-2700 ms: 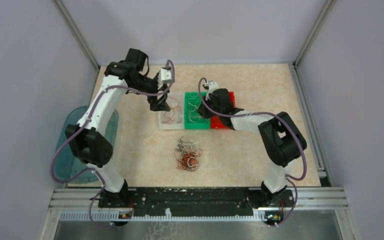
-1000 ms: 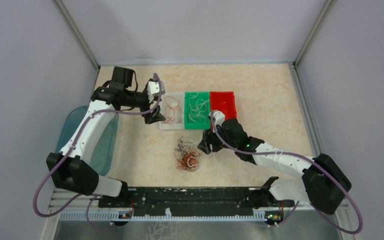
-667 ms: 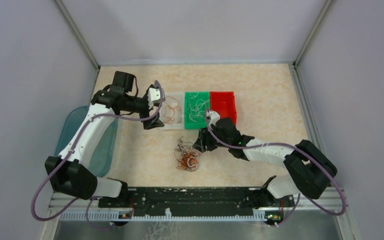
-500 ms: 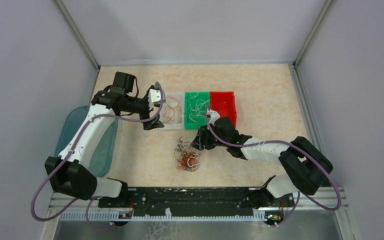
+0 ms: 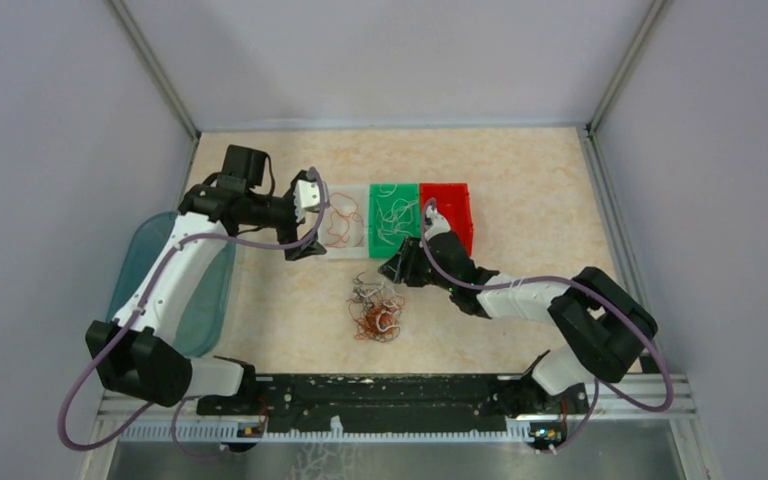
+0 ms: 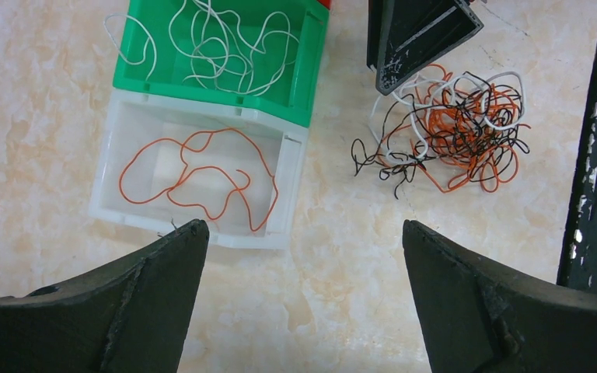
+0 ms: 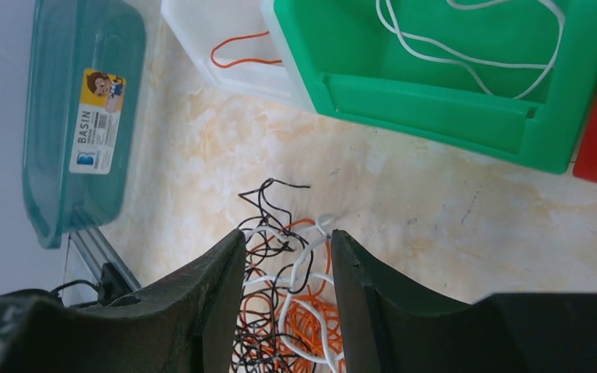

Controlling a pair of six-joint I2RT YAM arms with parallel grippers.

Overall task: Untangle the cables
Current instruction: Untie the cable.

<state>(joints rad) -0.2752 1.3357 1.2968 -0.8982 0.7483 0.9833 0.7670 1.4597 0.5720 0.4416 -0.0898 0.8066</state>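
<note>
A robotics lab cell: plain lilac panel walls point(image 5: 390, 60) at 12 o'clock, aluminium frame post point(image 5: 155, 65) at 11 o'clock, black mounting rail point(image 5: 380, 390) at 6 o'clock.

Pose: left arm point(image 5: 175, 262) elbow raised, wrist reaching forward-right; left jaws stand wide apart, pointing aslant. The right arm point(image 5: 525, 295) is stretched low, forward-left; right jaws point well aslant, leftward, narrow gap between them.
</note>
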